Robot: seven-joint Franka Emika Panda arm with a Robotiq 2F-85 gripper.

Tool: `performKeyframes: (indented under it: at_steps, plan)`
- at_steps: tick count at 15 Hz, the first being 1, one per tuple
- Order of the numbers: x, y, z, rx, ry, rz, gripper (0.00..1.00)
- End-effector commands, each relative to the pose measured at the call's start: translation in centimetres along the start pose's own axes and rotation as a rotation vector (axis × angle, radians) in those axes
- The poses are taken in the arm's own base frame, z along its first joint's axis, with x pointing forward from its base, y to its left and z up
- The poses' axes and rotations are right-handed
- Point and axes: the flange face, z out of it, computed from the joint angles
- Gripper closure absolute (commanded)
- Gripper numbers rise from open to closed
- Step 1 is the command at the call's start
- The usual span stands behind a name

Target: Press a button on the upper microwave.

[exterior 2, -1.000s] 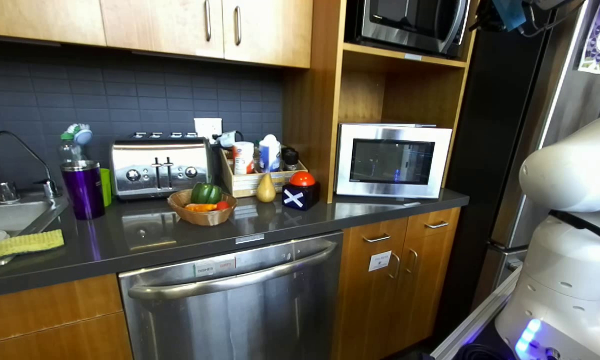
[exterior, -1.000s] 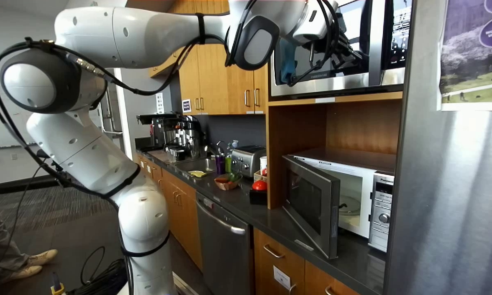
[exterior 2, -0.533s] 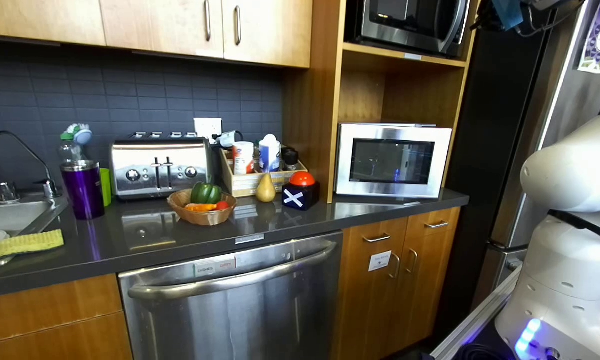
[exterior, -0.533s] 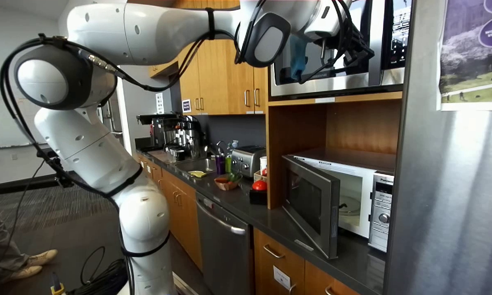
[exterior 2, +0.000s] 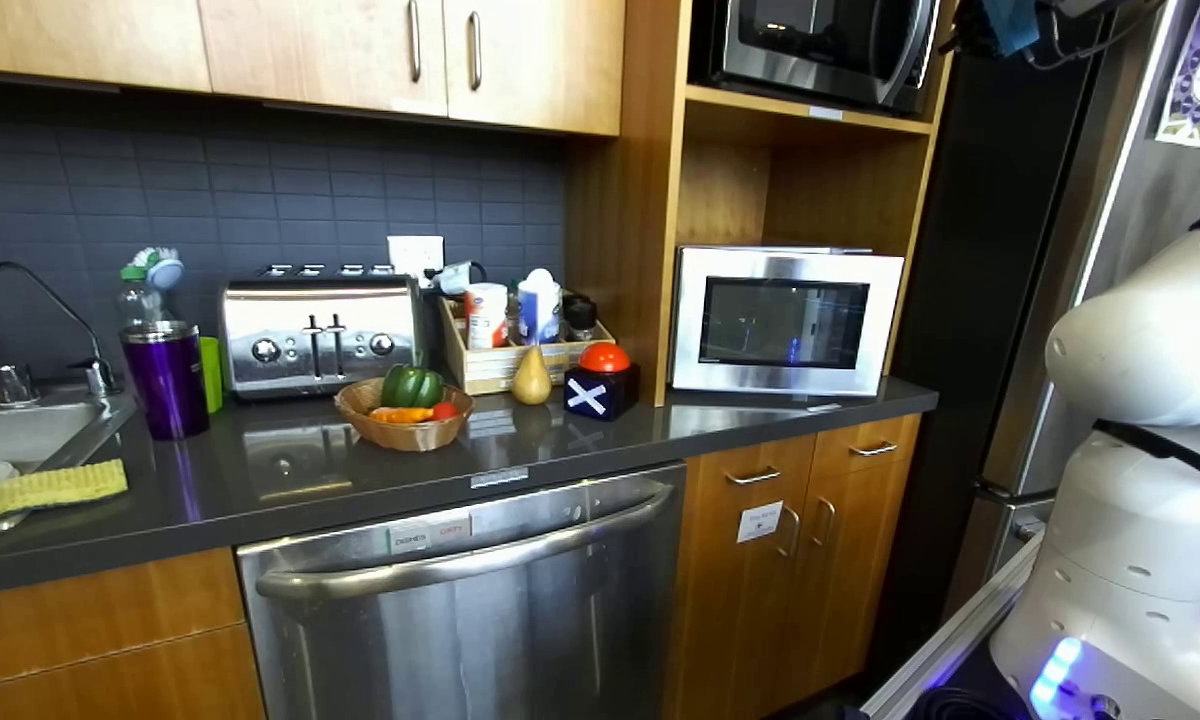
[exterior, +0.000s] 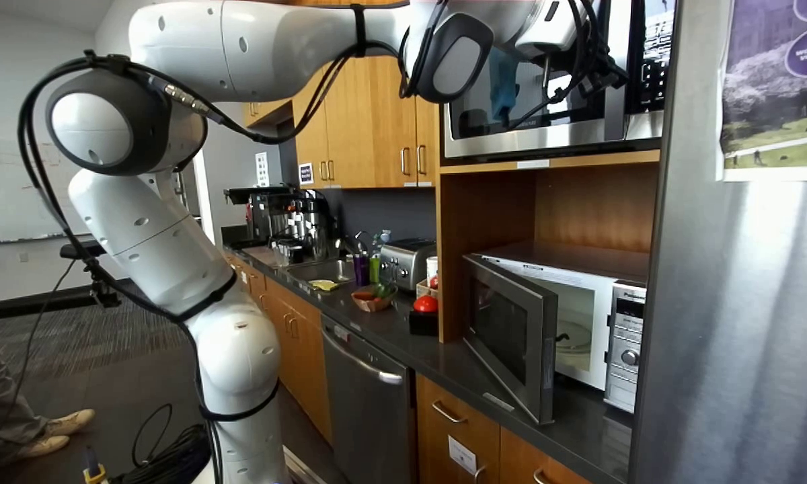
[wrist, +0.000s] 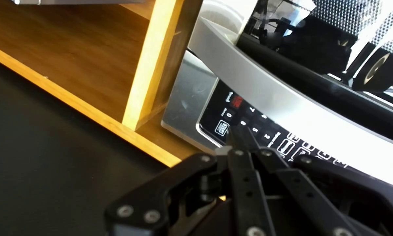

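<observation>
Upper microwave (exterior 2: 828,42) closed, fingers (wrist: 242,140) nr; basket (exterior 2: 405,434) w/ veg (exterior 2: 412,388).

The upper microwave (exterior 2: 828,50) is silver and black, the tool (wrist: 244,139) black, the dark box (exterior 2: 605,394) white-crossed.

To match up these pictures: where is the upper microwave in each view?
In an exterior view: the upper microwave, top right, partly behind the arm.
In an exterior view: the upper microwave, top edge, right of centre, cut off.
Wrist view: the upper microwave, upper right, close up.
Landmark in all three: the wooden shelf under it.
</observation>
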Motion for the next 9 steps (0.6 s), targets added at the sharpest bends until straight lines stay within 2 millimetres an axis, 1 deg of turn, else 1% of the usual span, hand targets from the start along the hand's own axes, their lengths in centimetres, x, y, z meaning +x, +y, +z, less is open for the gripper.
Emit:
performKeyframes:
  at_steps: [1,9]
  plan:
    - [0.89,-0.91,0.94,0.018,0.009,0.001,1.00]
    - [1.45,-1.27,1.74,0.009,0.017,-0.007,1.00]
